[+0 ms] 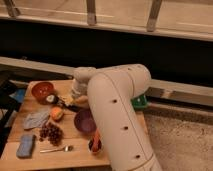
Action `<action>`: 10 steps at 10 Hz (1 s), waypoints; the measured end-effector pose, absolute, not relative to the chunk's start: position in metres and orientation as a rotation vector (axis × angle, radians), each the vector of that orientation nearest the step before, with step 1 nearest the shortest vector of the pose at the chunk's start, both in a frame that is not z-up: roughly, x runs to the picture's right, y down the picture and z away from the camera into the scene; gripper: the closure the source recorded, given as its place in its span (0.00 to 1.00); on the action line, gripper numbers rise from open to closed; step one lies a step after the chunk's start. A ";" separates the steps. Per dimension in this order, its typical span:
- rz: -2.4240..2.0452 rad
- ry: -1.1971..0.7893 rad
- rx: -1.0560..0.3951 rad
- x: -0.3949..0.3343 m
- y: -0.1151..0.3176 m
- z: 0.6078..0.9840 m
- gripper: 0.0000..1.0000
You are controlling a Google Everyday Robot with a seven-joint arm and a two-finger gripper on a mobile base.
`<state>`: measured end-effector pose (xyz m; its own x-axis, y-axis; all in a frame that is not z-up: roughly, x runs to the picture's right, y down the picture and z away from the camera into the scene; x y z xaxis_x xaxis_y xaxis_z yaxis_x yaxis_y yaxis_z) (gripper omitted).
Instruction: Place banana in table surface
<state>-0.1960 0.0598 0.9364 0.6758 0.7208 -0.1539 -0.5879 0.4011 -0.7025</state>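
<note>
While banana (pixel 79 101) is beside purple bowl (pixel 84 120) | gripper (pixel 75 98) hold cannot be told | banana should be set flat on table surface (pixel 75 155).

The gripper (pixel 64 103) reaches low over the table surface (pixel 75 152) near its far edge, just beside the red bowl (pixel 42 90); the banana (pixel 80 101) lies under the arm between that bowl and the purple bowl (pixel 84 120) mid-table
</note>
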 end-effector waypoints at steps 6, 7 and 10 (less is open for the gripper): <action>0.835 -0.184 -0.803 -0.194 0.057 0.933 1.00; 0.830 -0.194 -0.778 -0.195 0.051 0.930 1.00; 0.823 -0.223 -0.692 -0.191 0.016 0.904 1.00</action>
<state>-0.1909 0.0163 0.9044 0.6718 0.7368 -0.0763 -0.5974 0.4780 -0.6439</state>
